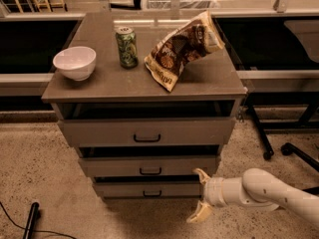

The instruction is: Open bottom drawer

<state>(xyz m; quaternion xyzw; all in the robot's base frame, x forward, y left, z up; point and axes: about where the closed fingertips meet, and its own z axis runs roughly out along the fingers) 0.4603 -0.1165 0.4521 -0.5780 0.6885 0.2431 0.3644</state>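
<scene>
Closest to me, low on the right, the robot's white arm reaches in leftward and its hand (201, 195) hangs just above the speckled floor (40, 173), its two tan fingers (202, 175) spread wide apart, one up and one down, with nothing between them. It sits just beside the right end of the bottom drawer (124, 189); I can't tell whether it touches the front. That drawer is the lowest and slimmest of the three grey-taupe fronts, its small black handle (152, 193) well left of the hand. Above it comes the middle drawer (114, 167), then the tall top drawer (99, 132), a dark gap over each. On the bench (99, 86) top stand a white bowl (75, 62) at the left, a green can (126, 47) upright near the middle, and a brown snack bag (182, 48) propped at a tilt to its right.
</scene>
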